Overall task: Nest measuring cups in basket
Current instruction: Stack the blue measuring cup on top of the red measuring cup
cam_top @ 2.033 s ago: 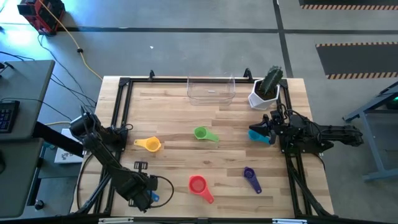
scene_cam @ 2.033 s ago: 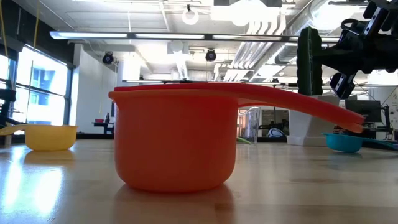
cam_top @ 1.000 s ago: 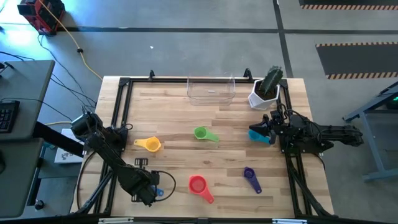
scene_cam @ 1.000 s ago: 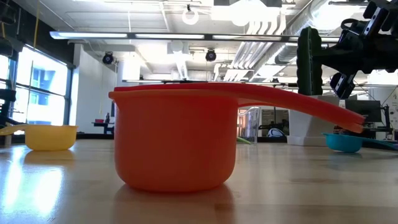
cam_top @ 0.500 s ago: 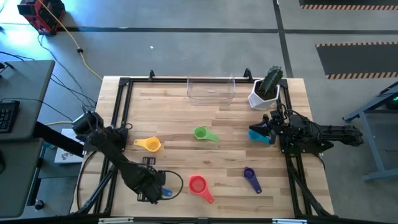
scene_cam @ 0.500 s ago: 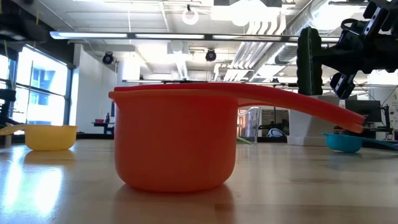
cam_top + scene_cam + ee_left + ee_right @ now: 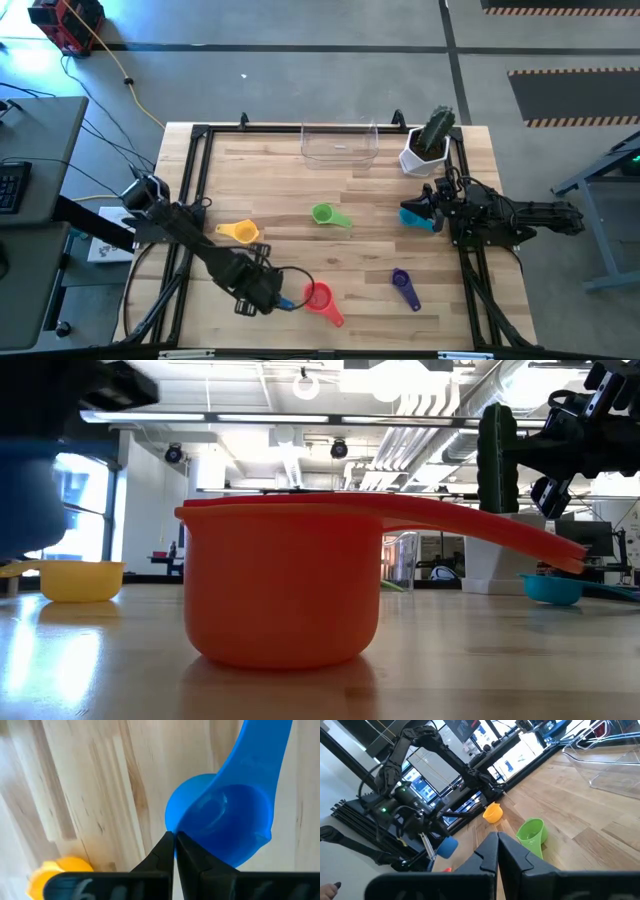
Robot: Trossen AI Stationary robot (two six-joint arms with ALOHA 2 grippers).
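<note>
Near edge, about 6 o'clock: red round plastic measuring cup with a flat handle, smooth and glossy, sitting upright on the pale striped wooden table.

Just beside it at its 9 o'clock: left gripper, fingers pinched shut on the rim of a small blue round plastic measuring cup, which is hanging above the boards, its handle sticking away from the fingers.

About 4 o'clock: small purple plastic measuring cup, long flat handle, lying alone.

Centre: green round plastic measuring cup, standing open side up.

About 9 o'clock: yellow round plastic measuring cup, handle pointing towards the left edge.

About 3 o'clock: teal round plastic measuring cup, resting just beside the right gripper, whose fingers are closed on nothing.

Far edge, 12 o'clock: clear shallow rectangular plastic basket, thin glossy walls, holding no cups.

About 1 o'clock: white faceted pot carrying a dark green ribbed cactus.
</note>
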